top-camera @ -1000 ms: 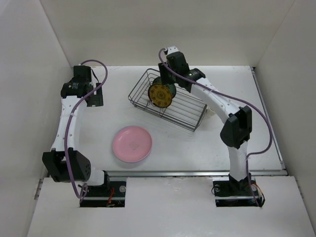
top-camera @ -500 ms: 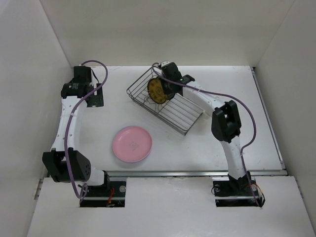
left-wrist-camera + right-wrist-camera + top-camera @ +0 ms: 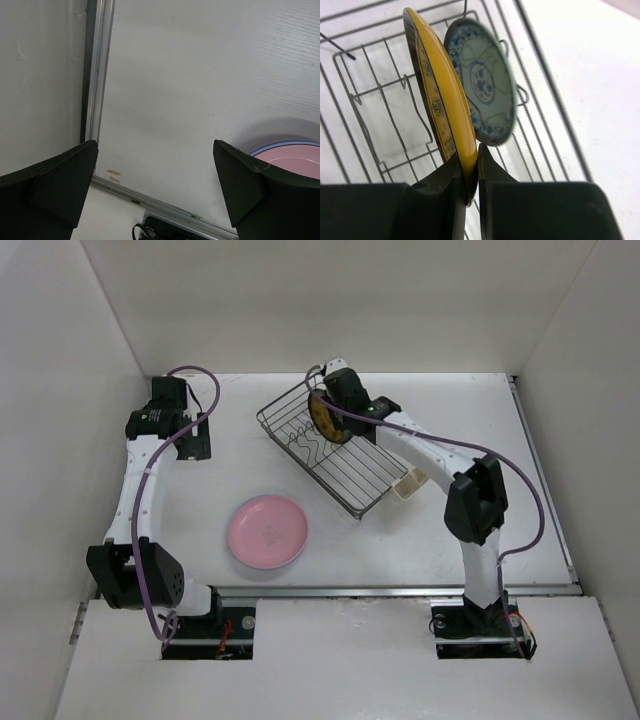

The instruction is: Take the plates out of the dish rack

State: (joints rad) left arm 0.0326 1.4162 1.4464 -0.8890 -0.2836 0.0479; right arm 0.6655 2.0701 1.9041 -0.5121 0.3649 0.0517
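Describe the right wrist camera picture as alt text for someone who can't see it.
The right end effector is shut on the rim of a yellow plate held on edge, with the dish rack wires behind it. A blue-patterned plate stands close beside it.

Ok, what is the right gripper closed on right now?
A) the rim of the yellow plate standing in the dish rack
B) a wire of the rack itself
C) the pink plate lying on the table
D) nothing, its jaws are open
A. In the right wrist view the right gripper pinches the lower rim of the yellow plate, which stands in the dish rack; the pink plate lies apart on the table.
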